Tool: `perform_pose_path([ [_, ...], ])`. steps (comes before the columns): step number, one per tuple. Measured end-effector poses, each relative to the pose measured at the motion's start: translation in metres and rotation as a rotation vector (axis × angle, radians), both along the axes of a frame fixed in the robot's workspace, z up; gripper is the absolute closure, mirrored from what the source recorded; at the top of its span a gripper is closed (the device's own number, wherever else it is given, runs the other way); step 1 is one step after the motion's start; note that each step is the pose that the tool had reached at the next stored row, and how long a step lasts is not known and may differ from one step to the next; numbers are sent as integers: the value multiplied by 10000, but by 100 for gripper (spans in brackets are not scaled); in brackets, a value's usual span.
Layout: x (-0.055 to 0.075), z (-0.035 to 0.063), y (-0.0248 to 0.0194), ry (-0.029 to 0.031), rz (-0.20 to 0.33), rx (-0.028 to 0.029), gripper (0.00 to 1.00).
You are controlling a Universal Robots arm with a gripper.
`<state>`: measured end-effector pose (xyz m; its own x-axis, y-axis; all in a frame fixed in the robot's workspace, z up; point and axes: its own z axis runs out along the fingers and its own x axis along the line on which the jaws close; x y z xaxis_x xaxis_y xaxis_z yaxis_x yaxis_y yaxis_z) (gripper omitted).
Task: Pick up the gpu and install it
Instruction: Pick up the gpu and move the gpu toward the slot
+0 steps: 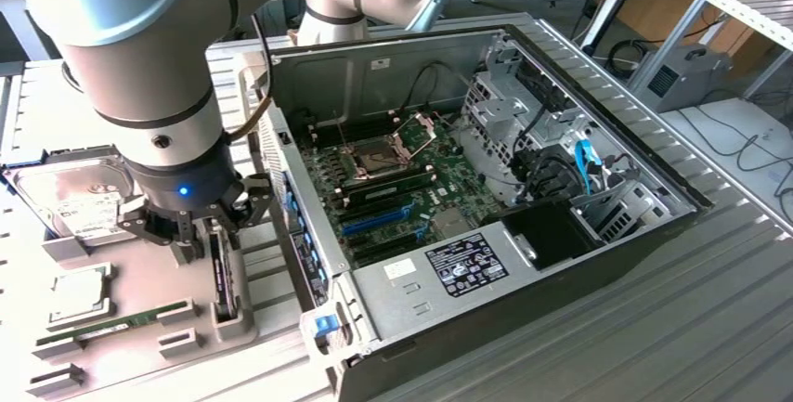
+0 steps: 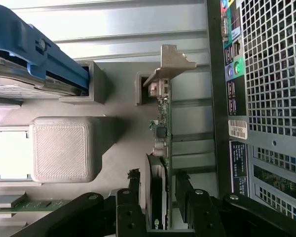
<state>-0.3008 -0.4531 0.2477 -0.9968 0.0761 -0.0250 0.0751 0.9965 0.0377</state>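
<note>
Starting farthest from the open computer case, a hard drive, a processor chip and a narrow RAM stick sit in a grey parts holder on the table.

Closer to the case, just beside its rear panel, the robot arm points straight down over the holder. Its end effector is open. In the wrist view its black fingers stand on either side of the gpu, with a little gap showing on each side, so the card is straddled but not gripped.

The gpu stands on edge in a slot of the holder, running alongside the case's rear panel, with its silver end bracket at the end far from the fingers.

Inside the case, the green motherboard lies exposed, and its blue expansion slot looks empty.

The task appears to be at its very start: the approach is made, while gripping, lifting and installing the card all remain to be done.
</note>
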Motion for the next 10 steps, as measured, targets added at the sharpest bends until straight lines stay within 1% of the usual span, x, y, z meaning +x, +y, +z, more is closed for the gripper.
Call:
perform_pose_path([
  [10, -6, -51, 5, 1, 0, -1, 58],
])
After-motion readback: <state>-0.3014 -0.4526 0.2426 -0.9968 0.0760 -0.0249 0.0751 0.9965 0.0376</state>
